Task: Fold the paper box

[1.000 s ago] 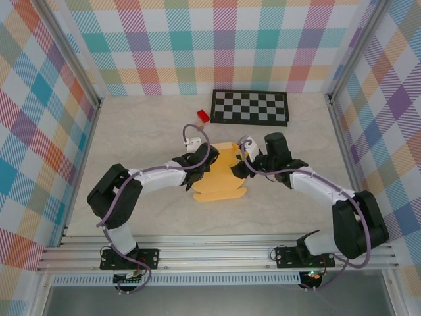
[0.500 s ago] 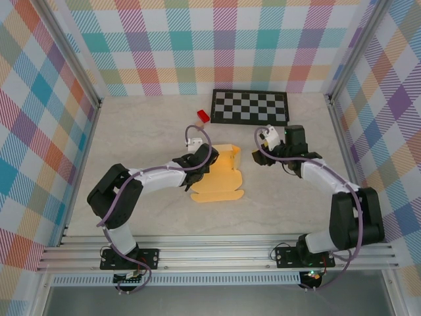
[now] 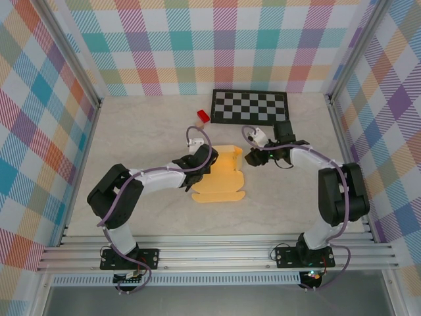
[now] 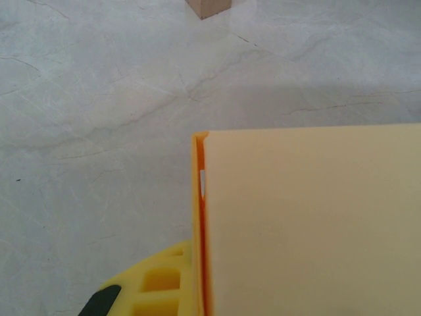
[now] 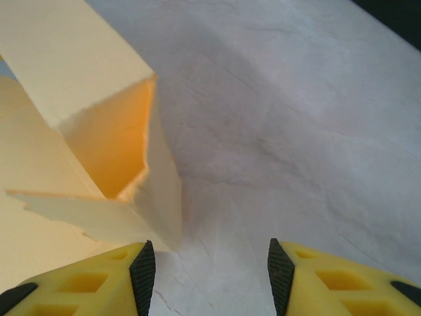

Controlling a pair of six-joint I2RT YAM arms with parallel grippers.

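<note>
A partly folded paper box (image 3: 220, 178) of yellow-orange card lies near the middle of a pale, marbled surface (image 3: 283, 204), between the ends of two robot arms. Seen from above, its near flap lies flat on the surface while the far part stands up as walls. The left fingers (image 4: 154, 289) are pressed together on the box's left side, pinching one upright card panel. In the left wrist view that panel runs straight up from a yellow finger, and the second finger is hidden behind the card.

The right fingers (image 5: 141, 266) are spread, with only bare surface in the gap between them. They hover just off the box's right side and grip nothing. In the right wrist view an open corner of the box, with its orange inside and a ragged tab, stands just ahead of the left-hand finger. Whether that finger touches the card cannot be told.

Toward the back of the surface lies a black-and-white checkerboard mat (image 3: 250, 107). A small red block (image 3: 203, 116) sits just beside its left end, with a tan block (image 3: 198, 122) right against it, both apart from the box. Plaid panels (image 3: 197, 46) in pastel colours wall in the workspace.
</note>
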